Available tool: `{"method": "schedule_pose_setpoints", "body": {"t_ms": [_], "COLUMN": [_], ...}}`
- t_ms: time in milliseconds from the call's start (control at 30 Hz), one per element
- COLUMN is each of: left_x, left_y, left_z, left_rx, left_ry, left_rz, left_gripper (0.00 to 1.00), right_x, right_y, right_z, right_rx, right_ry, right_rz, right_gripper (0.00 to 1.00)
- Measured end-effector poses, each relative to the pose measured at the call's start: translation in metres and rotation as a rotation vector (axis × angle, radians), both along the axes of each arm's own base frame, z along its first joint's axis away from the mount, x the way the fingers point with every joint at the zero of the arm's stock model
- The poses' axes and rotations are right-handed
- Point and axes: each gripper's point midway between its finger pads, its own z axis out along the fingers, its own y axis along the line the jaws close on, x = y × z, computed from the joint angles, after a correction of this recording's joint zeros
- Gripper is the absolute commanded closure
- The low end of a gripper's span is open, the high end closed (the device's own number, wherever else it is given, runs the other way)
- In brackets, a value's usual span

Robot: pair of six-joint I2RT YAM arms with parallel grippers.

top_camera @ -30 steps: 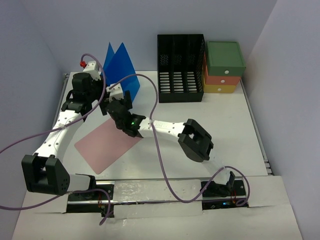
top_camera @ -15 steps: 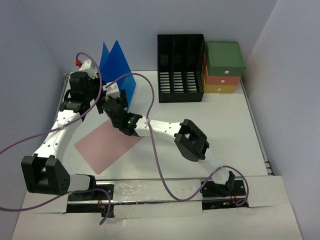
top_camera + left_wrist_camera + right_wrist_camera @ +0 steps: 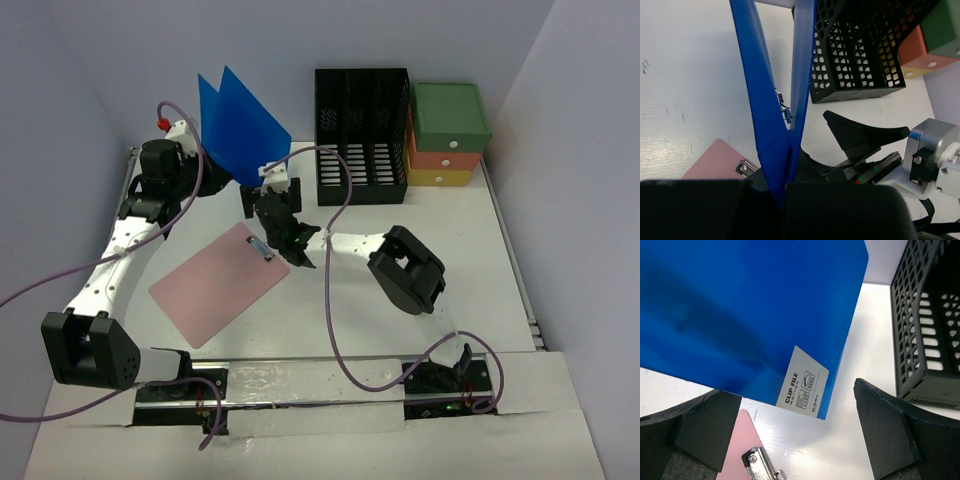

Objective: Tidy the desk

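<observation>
One blue folder (image 3: 240, 120), two leaves. One pink clipboard (image 3: 215, 285) with one metal clip (image 3: 262, 247). One black file rack (image 3: 360, 135). One drawer unit (image 3: 450, 135), three drawers: one green, one orange, one yellow. Two robot arms: left arm (image 3: 110, 270), right arm (image 3: 355, 243). Two purple cables (image 3: 330, 300), one per arm. One white desk (image 3: 460, 250).
</observation>
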Motion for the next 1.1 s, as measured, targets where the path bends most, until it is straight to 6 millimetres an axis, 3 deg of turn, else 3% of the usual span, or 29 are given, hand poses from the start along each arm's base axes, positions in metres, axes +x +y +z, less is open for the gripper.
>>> {"method": "schedule_pose_setpoints", "body": {"t_ms": [533,733,933,1033,1100], "left_x": [-0.008,-0.012,-0.017,-0.019,-0.021], "left_y": [-0.002,-0.005,-0.009,-0.012,-0.013], "left_z": [0.009,0.007,0.008,0.012,0.013], "left_rx": [-0.035,-0.048,-0.071,-0.076,-0.075], "left_ry": [-0.001,0.023,0.039,0.030,0.028], "left_rz": [-0.019,-0.034,-0.051,-0.068,-0.074], "left_gripper": [1.00,1.00,1.00,1.00,1.00], "right_x": [0.014,0.020,0.030,0.028,0.025], "right_y": [0.006,0.007,0.018,0.024,0.027], "right_z": [0.016,0.014,0.021,0.019,0.019], "right_rx": [-0.148,-0.206,-0.236,-0.262,-0.263], "right_ry": [-0.119,-0.168,-0.211,-0.220,-0.222], "right_rz": [-0.035,-0.063,-0.080,-0.071,-0.065], "right_gripper": [0.02,0.08,0.57,0.75,0.95]}}
